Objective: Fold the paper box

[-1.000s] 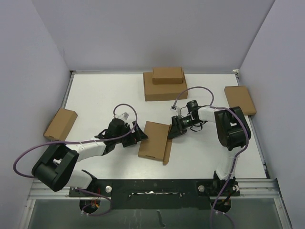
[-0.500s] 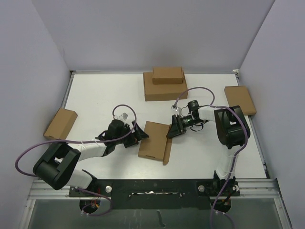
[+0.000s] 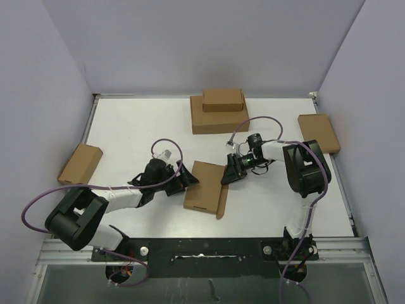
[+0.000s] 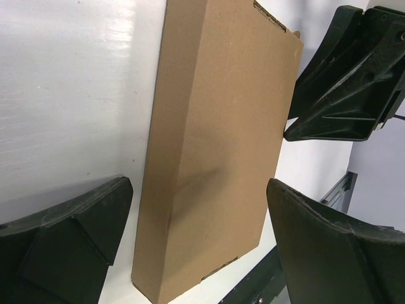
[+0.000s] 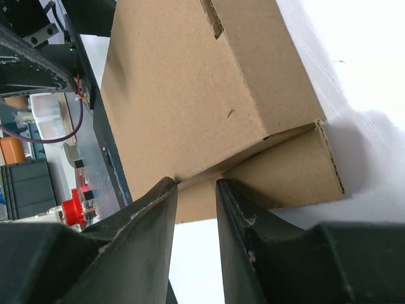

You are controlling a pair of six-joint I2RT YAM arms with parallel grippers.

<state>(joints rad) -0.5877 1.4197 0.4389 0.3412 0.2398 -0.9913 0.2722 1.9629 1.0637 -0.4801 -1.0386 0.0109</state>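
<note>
The paper box (image 3: 204,185) lies flat mid-table, a brown cardboard mailer with one side flap (image 3: 223,199) sticking out low along its right edge. My left gripper (image 3: 188,179) is at the box's left edge, jaws wide open. In the left wrist view the box (image 4: 221,126) stretches away between and beyond the two fingers of this gripper (image 4: 199,190), untouched. My right gripper (image 3: 228,175) is at the box's right edge. In the right wrist view its jaws (image 5: 192,183) stand a narrow gap apart, tips at the crease where the flap (image 5: 285,171) meets the box (image 5: 190,82). Nothing is pinched.
A wide brown box (image 3: 219,120) with a smaller box (image 3: 223,100) on top stands at the back. Another brown box (image 3: 319,133) lies at the right edge and one (image 3: 80,164) at the left edge. Lilac walls close in three sides.
My right gripper has edged a little left toward the box's right edge. Its jaws widened briefly, then narrowed again. The left gripper has barely moved at the left edge and stays open.
</note>
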